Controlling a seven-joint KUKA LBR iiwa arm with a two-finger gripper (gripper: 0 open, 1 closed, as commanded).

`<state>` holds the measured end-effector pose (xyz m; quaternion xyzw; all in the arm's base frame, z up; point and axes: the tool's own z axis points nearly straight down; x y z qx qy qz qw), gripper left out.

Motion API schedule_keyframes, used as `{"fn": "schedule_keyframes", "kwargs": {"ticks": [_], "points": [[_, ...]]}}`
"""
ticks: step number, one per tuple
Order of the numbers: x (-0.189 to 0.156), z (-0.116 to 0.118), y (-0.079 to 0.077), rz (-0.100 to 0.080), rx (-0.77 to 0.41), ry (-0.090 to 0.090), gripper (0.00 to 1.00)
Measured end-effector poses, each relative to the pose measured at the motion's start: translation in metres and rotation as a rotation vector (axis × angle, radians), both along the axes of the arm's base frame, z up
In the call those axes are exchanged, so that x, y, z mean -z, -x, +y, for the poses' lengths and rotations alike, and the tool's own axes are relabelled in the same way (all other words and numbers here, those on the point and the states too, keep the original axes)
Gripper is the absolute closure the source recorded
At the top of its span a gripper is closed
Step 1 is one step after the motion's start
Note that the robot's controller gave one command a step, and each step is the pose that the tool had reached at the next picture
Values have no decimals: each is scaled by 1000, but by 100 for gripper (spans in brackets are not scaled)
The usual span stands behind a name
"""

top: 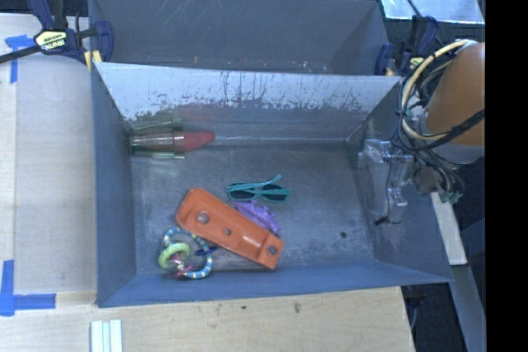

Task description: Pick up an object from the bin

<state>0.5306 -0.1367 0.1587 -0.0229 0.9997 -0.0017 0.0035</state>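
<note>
**Tool at the right wall of the bin, things lying to the left**

We find the tool (pixel 386 206) at the right end of the grey metal bin (pixel 247 91). It hangs low where the floor meets the sloping right wall. From this angle we cannot tell how far open it is, nor whether it has hold of anything. Above it we note the wrist's orange cover (pixel 460 95) and a bundle of cables (pixel 414 107), out beyond the bin's right rim.

Under and around the tool the floor is bare grey metal. Every loose thing lies well apart from it, toward the left and middle of the bin.

Nearest is a pair of teal sunglasses (pixel 257 190), near the middle of the floor. Just in front of them lies a flat orange bar (pixel 231 231) with rounded ends and small holes. It is set on a slant, its right end toward the front wall. A purple thing (pixel 262 216) shows from under its upper edge; we cannot tell what it is.

Touching the bar's left end is a ring toy of many colours (pixel 185 254), close to the front left corner.

Against the back wall on the left lies a dull metallic cylinder with a red tip (pixel 169 138). It is on its side, with the tip pointing right.
</note>
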Motion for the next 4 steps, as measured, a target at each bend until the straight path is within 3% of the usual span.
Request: {"fn": "schedule_keyframes", "kwargs": {"ticks": [1,2,3,4], "points": [[54,31,-6,4,-230,-1,0],[81,65,-3,4,-288,0,0],[41,75,2,10,-277,-3,0],[25,90,-19,-11,-277,4,0]]}}
